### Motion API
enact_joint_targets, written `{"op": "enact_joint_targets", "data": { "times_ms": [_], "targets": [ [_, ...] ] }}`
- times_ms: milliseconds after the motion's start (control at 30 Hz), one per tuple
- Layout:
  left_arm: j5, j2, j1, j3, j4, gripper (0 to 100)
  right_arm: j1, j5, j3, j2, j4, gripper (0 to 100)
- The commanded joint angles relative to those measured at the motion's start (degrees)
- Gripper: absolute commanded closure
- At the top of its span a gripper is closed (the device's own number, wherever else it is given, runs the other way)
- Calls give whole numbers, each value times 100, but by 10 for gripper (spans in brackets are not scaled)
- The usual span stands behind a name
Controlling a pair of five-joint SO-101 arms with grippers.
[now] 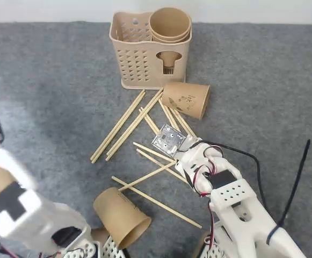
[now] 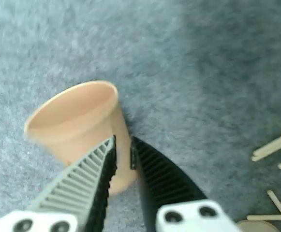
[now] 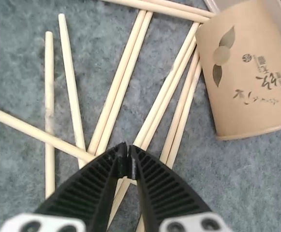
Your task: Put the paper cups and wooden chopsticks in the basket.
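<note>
Starting at the left, the left gripper (image 2: 123, 145) was seen with its jaws drawn nearly together, only a narrow slit being left between them. Its tips were held in the air above a plain paper cup (image 2: 77, 125). From above, that cup (image 1: 121, 217) was found lying on its side on the grey carpet (image 1: 48, 80), close to the left arm and well apart from the basket (image 1: 137, 64). Further right, the wooden chopsticks (image 1: 157, 202) were scattered loose over the carpet between the arms and the basket, several being crossed over one another. The basket was stood upright at the far side of the carpet, and nested paper cups (image 1: 170, 24) were held upright in its right-hand end. Just in front of the basket, a printed paper cup (image 1: 187, 99) was laid on its side with its mouth turned to the right, some chopsticks being partly covered by it. Further right again, the right gripper (image 3: 128, 151) was held over the crossed chopsticks near the printed paper cup, its jaws being pressed together with nothing seen between them.
</note>
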Motion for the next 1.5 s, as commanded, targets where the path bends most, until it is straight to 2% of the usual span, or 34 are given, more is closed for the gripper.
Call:
{"op": "enact_joint_targets", "data": {
  "times_ms": [0, 133, 233, 333, 400, 567, 767, 867, 967, 1100, 1167, 1300, 1467],
  "targets": [
    [-79, -967, 369, 198, 220, 987, 4, 114, -70, -189, -136, 990],
    [-105, -1451, 651, 813, 176, 988, 4, 123, -70, -189, -136, 990],
    [-211, -1556, 633, 954, -185, 987, 4, 343, -53, -189, -136, 990],
    [-211, -1530, 176, 629, -545, 982, -4, 369, -44, -189, -136, 990],
    [-149, -1503, -114, 365, -615, 939, -4, 378, -44, -189, -136, 990],
    [-132, -923, -369, 48, -844, 724, -4, 378, -44, -189, -136, 990],
    [-132, 475, -519, -453, -1574, 719, -4, 378, -44, -189, -127, 990],
    [-132, 1459, -615, -1420, -1442, 720, -13, 378, -35, -189, -127, 990],
    [-141, 2532, -668, -2738, -914, 719, -22, 378, -35, -163, -127, 990],
    [-774, 3851, -659, -4576, 273, 722, -31, 378, -35, -163, -127, 990],
    [-853, 4316, -712, -5042, 237, 749, -31, 378, -35, -163, -136, 990],
    [-1310, 4360, -888, -4831, 246, 806, -31, 378, -35, -163, -136, 990],
    [-1811, 3552, -932, -3459, 246, 768, -31, 387, -35, -154, -136, 990]
  ]
}}
